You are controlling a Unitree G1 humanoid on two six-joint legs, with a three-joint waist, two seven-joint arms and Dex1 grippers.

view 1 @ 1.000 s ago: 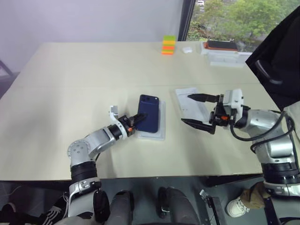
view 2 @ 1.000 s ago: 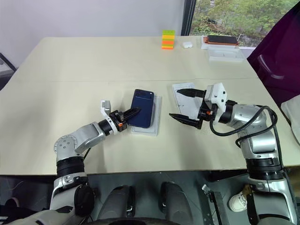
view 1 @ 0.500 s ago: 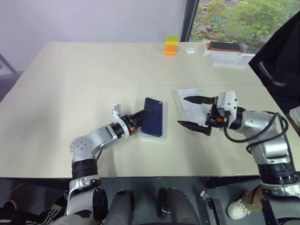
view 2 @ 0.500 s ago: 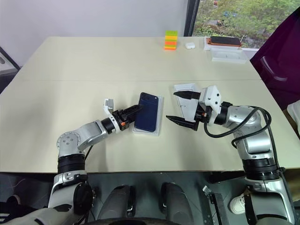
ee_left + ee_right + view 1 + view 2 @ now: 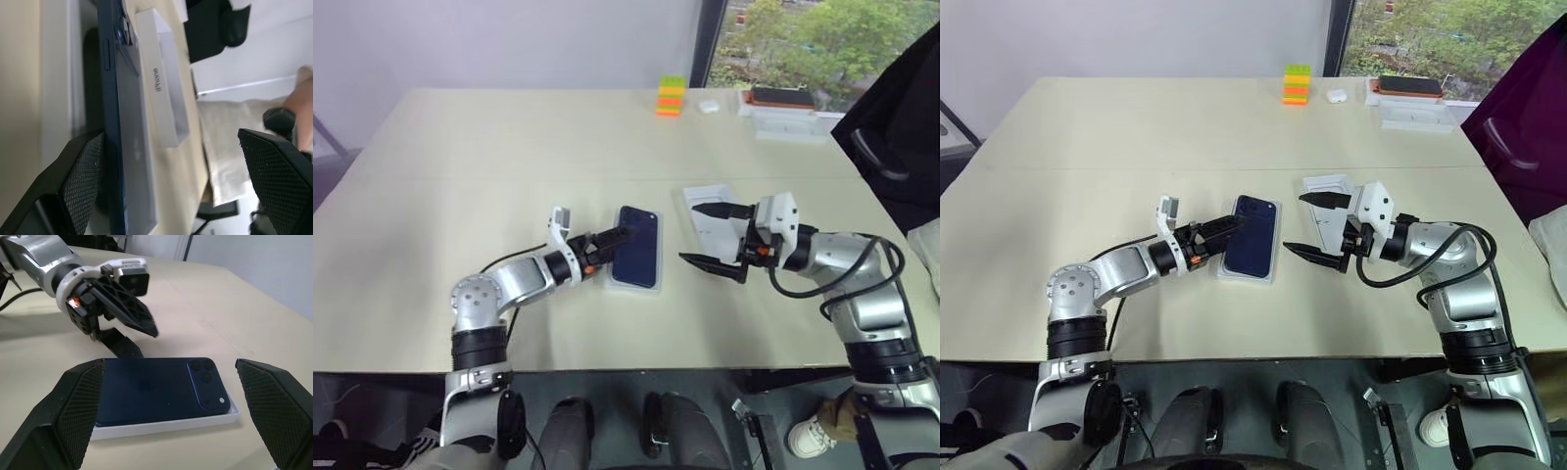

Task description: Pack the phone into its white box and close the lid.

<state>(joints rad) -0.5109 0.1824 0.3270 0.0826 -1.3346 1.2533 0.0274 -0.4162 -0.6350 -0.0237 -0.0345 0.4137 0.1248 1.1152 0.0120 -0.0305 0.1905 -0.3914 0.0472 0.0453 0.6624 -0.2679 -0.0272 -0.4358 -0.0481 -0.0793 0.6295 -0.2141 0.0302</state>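
Left end effector (image 5: 1224,227) just let go, jaws wide, empty. Phone (image 5: 1253,249) now tilted in white box (image 5: 1270,275). Right end effector (image 5: 1320,227) at phone's 3 o'clock, wide, empty. Lid (image 5: 1324,213) next.

we count one phone (image 5: 1254,249) sitting in one white box (image 5: 1273,266), and one lid (image 5: 1324,212) just right of that box. two grippers, one on each side of the box. far behind it: one stack of coloured blocks (image 5: 1294,84) and one small white case (image 5: 1334,95).

The beige table (image 5: 1087,147) carries the white box (image 5: 1246,278) (lid (image 5: 1324,211) beside it).
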